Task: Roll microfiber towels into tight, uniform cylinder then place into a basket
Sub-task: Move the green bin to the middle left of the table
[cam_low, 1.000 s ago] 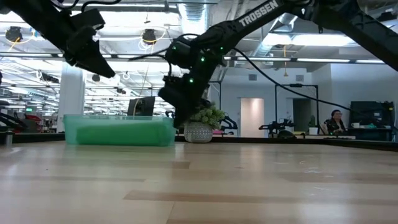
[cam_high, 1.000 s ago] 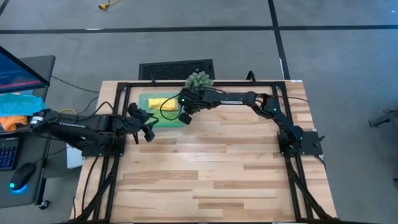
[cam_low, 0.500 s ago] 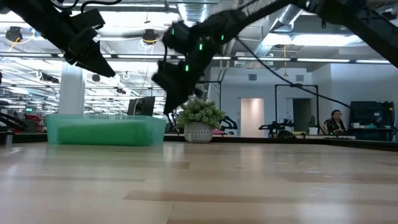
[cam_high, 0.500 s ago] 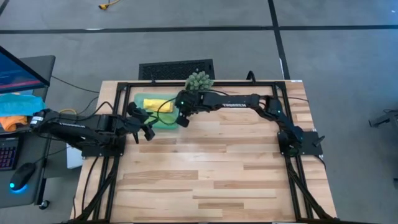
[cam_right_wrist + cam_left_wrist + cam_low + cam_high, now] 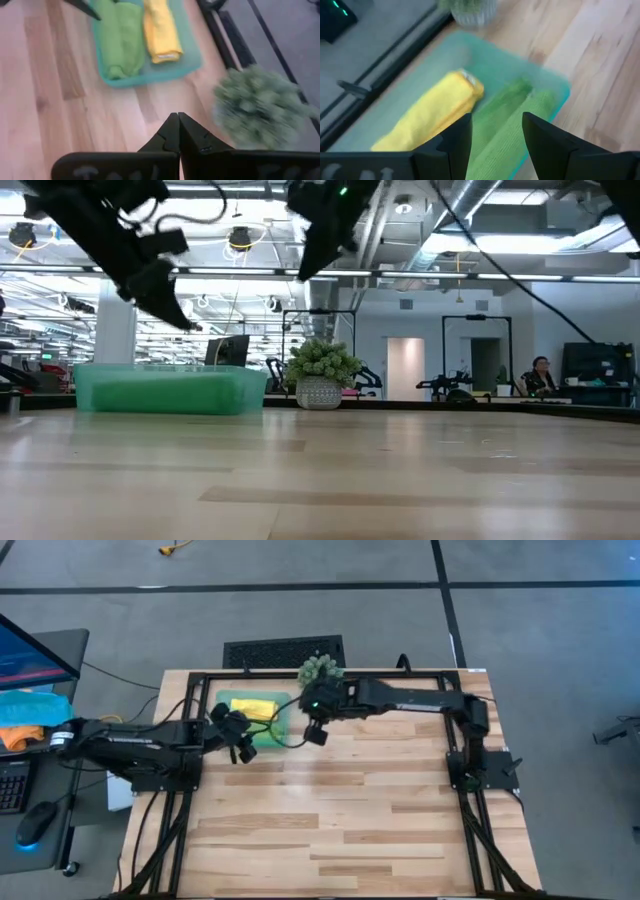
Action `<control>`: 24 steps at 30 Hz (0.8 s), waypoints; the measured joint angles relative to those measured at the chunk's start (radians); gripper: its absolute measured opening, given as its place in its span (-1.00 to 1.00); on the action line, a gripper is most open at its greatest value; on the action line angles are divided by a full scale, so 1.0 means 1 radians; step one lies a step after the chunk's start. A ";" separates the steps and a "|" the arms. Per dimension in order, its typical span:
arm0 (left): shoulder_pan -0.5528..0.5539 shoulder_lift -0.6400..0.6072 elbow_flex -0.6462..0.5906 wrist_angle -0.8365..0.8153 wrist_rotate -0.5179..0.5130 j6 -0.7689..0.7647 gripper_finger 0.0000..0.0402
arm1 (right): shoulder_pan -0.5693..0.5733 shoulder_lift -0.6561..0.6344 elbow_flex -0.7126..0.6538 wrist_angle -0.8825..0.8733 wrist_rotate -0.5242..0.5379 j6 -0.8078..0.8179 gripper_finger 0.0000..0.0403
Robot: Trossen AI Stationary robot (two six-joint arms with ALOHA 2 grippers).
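Green towel [image 5: 120, 42] and yellow towel [image 5: 161, 30] rolled, side by side in basket [image 5: 192, 59]; task looks done. Left tool [image 5: 495, 135] apart above basket; right tool [image 5: 177, 131] together, empty, above desk [image 5: 350, 810].

From above, the left gripper [image 5: 243, 745] hides most of the green towel [image 5: 120, 42] in the basket [image 5: 222, 700].

Light: bright and even, from ceiling lamps [image 5: 240, 238] in the hall behind.
Shadows: faint on the pale wooden table [image 5: 340, 820].
Blur: spiky green ball plant [image 5: 260, 107] and translucent teal plastic basket [image 5: 547, 82] smeared.
Silhouette: arms dark against the lit room.
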 joint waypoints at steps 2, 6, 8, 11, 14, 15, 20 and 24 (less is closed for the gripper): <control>0.034 0.035 0.000 -0.010 0.040 0.021 -0.17 | -0.011 -0.041 0.000 -0.045 -0.001 0.005 -0.91; 0.093 0.096 0.000 -0.011 0.122 0.029 -0.17 | -0.035 -0.084 0.001 -0.137 0.000 0.026 -0.94; 0.110 0.122 0.000 -0.009 0.155 0.027 -0.17 | -0.042 -0.090 0.001 -0.170 -0.001 0.028 -0.93; 0.121 0.143 -0.001 -0.023 0.158 0.019 -0.17 | -0.042 -0.091 0.001 -0.216 -0.001 0.043 -0.90; 0.122 0.162 -0.001 -0.045 0.170 0.001 -0.17 | -0.042 -0.091 0.000 -0.242 -0.001 0.045 -0.89; 0.122 0.169 -0.001 -0.052 0.176 -0.006 -0.17 | -0.042 -0.091 0.000 -0.242 -0.001 0.045 -0.89; 0.122 0.208 0.002 -0.054 0.176 -0.012 -0.17 | -0.040 -0.091 0.000 -0.242 -0.001 0.045 -0.91; 0.121 0.222 0.001 -0.066 0.212 -0.019 -0.17 | -0.040 -0.091 0.000 -0.246 -0.001 0.043 -0.92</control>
